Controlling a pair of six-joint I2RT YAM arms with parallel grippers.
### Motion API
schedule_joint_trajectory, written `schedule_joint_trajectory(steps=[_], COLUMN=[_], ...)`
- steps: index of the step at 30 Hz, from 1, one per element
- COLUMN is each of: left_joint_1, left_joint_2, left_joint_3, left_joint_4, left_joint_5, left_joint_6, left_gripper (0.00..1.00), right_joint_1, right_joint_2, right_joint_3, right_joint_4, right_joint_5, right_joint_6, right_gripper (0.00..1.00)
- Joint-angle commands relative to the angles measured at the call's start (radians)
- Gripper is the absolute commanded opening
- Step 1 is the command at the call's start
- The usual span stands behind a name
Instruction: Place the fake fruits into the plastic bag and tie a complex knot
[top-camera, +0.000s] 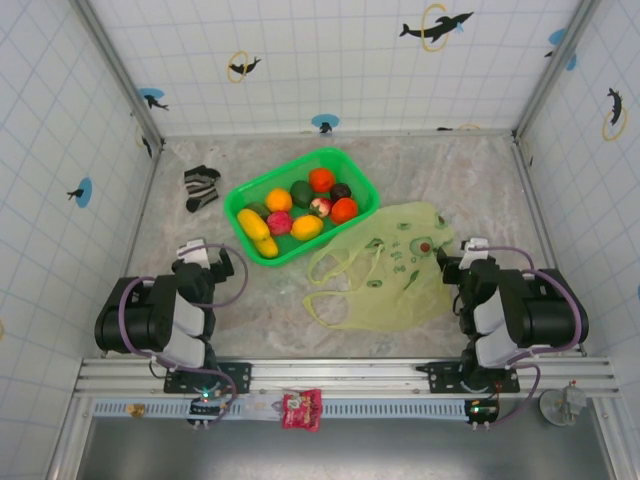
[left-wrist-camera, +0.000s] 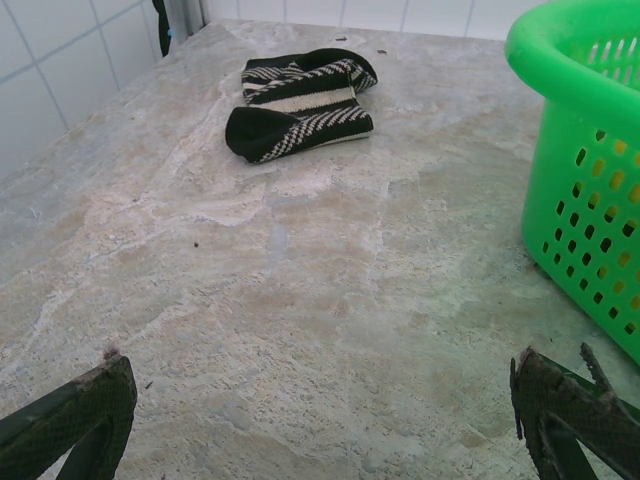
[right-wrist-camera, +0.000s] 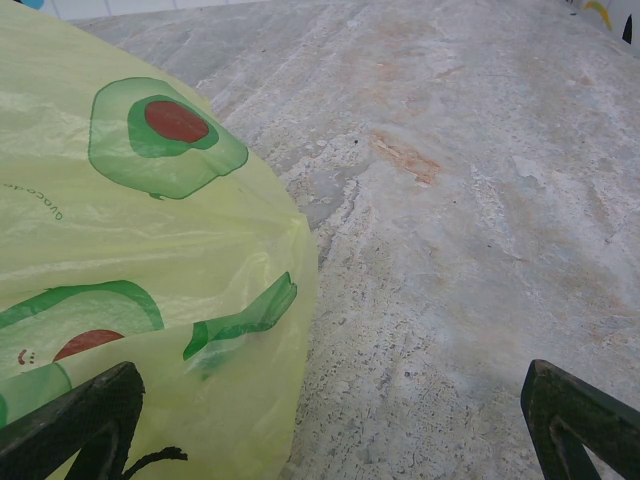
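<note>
While both arms sit folded at near table edge, left gripper gapes wide, empty, over bare stone-look tabletop; right gripper likewise spread, empty, its left fingertip over edge of thin translucent yellow-green plastic bag lying flat, untied. Beyond: glossy plastic fake fruits, yellow, orange, red, pink, dark green, inside bright green perforated basket. Farthest: striped black-and-white sock.

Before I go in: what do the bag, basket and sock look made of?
The bag looks like thin translucent plastic film, wrinkled and glossy. The basket: rigid moulded plastic, shiny, perforated walls. The sock: soft matte knit, limp folds; fibre unclear.
</note>
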Motion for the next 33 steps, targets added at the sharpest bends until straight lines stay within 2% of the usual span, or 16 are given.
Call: schedule_joint_trajectory(steps=[1,6,11,12,14,15,18,21,24,28,30,31,33], left_joint_1=[0.007,0.072,0.074,0.075,0.069,0.065,0.021,-0.022,-0.143,-0.364,-0.481,-0.524,-0.567], left_joint_2=[-0.007,-0.005,-0.026,-0.064,-0.160,-0.215,-0.368,-0.470,-0.555,-0.675,-0.731,-0.755,-0.790], left_joint_3=[-0.002,-0.006,-0.022,-0.024,0.001,0.037,0.107,0.230,0.356,0.484,0.520,0.545,0.599], left_joint_4=[0.008,0.019,0.051,0.025,-0.122,-0.220,-0.304,-0.423,-0.589,-0.849,-0.936,-0.988,-1.085], left_joint_5=[0.007,0.162,0.148,0.146,0.144,0.124,0.091,0.115,0.128,0.220,0.164,0.124,0.094], left_joint_6=[-0.007,-0.025,-0.042,-0.045,-0.030,-0.034,0.056,0.101,0.120,0.116,0.070,0.028,-0.060], left_gripper=[0.98,0.98,0.98,0.98,0.98,0.98,0.98,0.98,0.98,0.98,0.98,0.98,0.98], right_joint_1=[-0.008,-0.020,-0.027,-0.030,-0.031,-0.028,-0.013,0.029,0.140,0.445,0.564,0.635,0.738], right_joint_2=[-0.004,-0.004,-0.034,-0.105,-0.251,-0.319,-0.485,-0.574,-0.621,-0.653,-0.665,-0.663,-0.639], right_joint_3=[0.009,0.007,-0.004,0.012,0.094,0.128,0.223,0.332,0.453,0.631,0.685,0.725,0.845], right_joint_4=[0.010,0.013,0.044,-0.053,-0.310,-0.376,-0.504,-0.589,-0.675,-0.899,-0.980,-1.040,-1.260], right_joint_5=[-0.010,-0.029,-0.012,0.010,0.076,0.076,0.062,0.040,0.012,0.093,0.151,0.233,0.375], right_joint_6=[0.000,0.008,0.028,0.034,0.049,0.029,-0.022,-0.019,-0.030,-0.160,-0.108,-0.045,0.084], right_gripper=[1.00,1.00,1.00,1.00,1.00,1.00,1.00,1.00,1.00,1.00,1.00,1.00,1.00])
